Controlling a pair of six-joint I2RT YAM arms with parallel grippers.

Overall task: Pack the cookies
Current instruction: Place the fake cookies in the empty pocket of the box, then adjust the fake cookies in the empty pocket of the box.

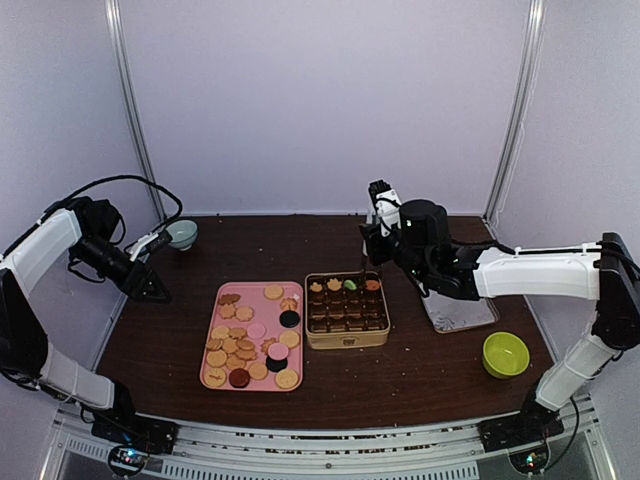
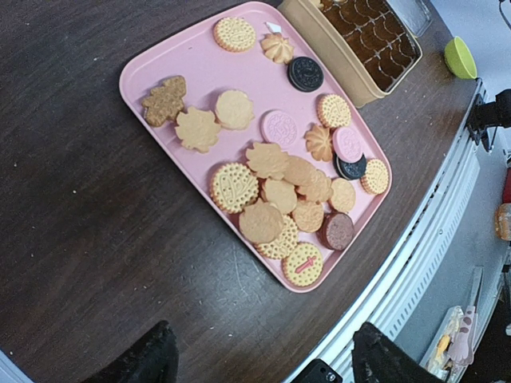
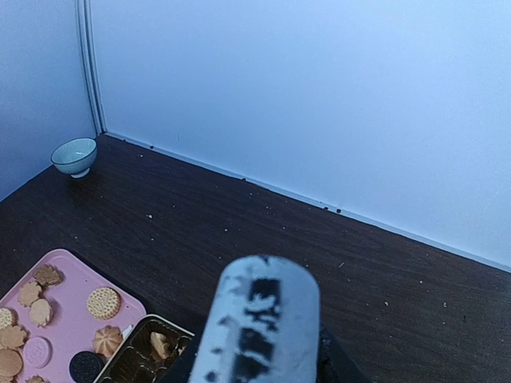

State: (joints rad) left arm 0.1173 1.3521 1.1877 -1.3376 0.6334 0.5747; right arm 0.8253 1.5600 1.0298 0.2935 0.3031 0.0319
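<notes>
Tongs (image 3: 259,323) blurred, R gripper (image 1: 373,237) obscured

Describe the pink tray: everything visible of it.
The pink tray is a shallow rectangle with rounded corners and a low raised rim, plastic by its look. It lies flat on the dark wooden table, left of the tan divided box, so close that contact cannot be judged. Loose cookies, tan, dark and pink, lie on it, densest toward the near end.

No legible text or labels
</notes>
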